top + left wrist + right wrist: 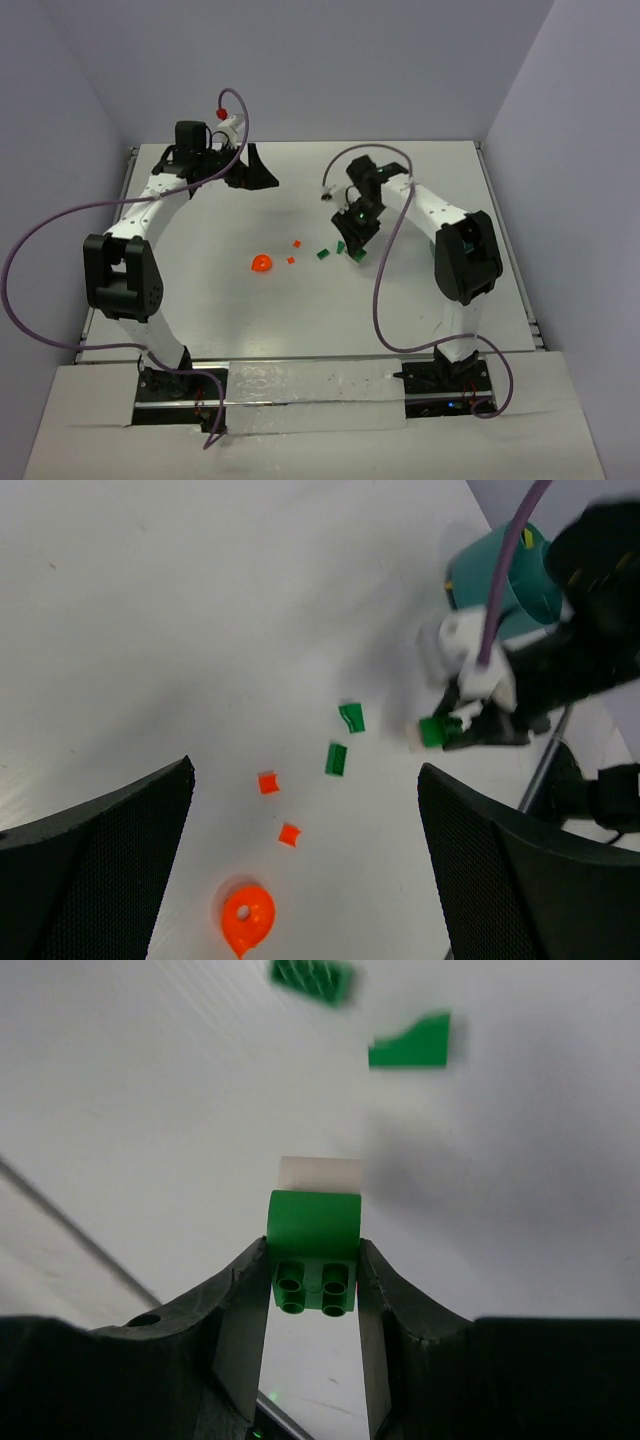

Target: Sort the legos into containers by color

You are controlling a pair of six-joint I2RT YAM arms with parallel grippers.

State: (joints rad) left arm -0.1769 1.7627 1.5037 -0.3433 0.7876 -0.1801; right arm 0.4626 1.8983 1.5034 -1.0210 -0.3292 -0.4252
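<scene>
My right gripper (pixel 312 1265) is shut on a green lego brick (pixel 313 1232), studs facing the camera, with a white bit (pixel 320 1173) behind it. In the top view this gripper (pixel 355 246) sits low over the table's middle right. Two more green legos (pixel 312 980) (pixel 412 1045) lie just beyond it. Two small orange-red legos (pixel 267 781) (pixel 289 833) and an orange-red round piece (pixel 247 917) lie left of centre. The teal-blue bowl (pixel 510 580) stands behind the right arm. My left gripper (pixel 250 175) is open and empty at the back left.
Purple cables loop from both arms over the table (pixel 200 300). Walls close in the table at the back and on both sides. In the top view the right arm covers the bowl.
</scene>
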